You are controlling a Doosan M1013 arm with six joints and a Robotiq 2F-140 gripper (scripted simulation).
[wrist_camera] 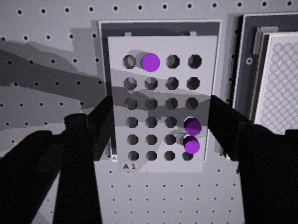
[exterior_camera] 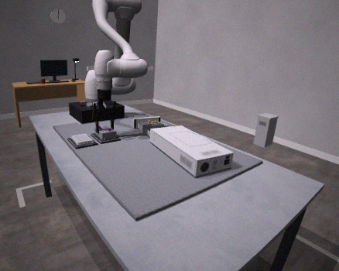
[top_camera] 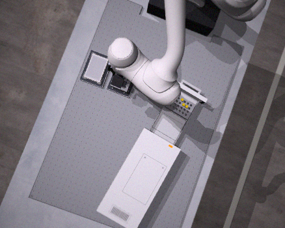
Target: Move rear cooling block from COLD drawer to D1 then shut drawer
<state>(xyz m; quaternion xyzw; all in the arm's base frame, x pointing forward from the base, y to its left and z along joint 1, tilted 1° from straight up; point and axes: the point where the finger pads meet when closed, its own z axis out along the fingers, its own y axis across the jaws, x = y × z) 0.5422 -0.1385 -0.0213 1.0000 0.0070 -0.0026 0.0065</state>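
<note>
My gripper point(wrist_camera: 160, 108) point(exterior_camera: 104, 129) is shut on the rear block point(wrist_camera: 161, 112) point(exterior_camera: 107, 134), gripping its two sides. The block is over slot D1 point(wrist_camera: 160, 27) point(top_camera: 120, 92); whether it rests flat inside the locators or hangs slightly above, I cannot tell. Its three purple tubes stand in bores, one in the top row, two near the lower right in the wrist view. COLD point(top_camera: 138, 182) point(exterior_camera: 190, 141) has its drawer point(top_camera: 168, 125) open and its lamp point(top_camera: 170, 146) lit orange. The front block point(top_camera: 180, 111), with three yellow tubes, is at the drawer's handle end, partly hidden by the arm.
Slot D2, beyond D1, holds a white plate point(top_camera: 95, 68) point(exterior_camera: 82, 139) point(wrist_camera: 282, 80), close beside my right finger in the wrist view. The drawer's handle front point(top_camera: 197, 93) stands up at its outer end. A black box point(exterior_camera: 76, 112) is at the arm's base.
</note>
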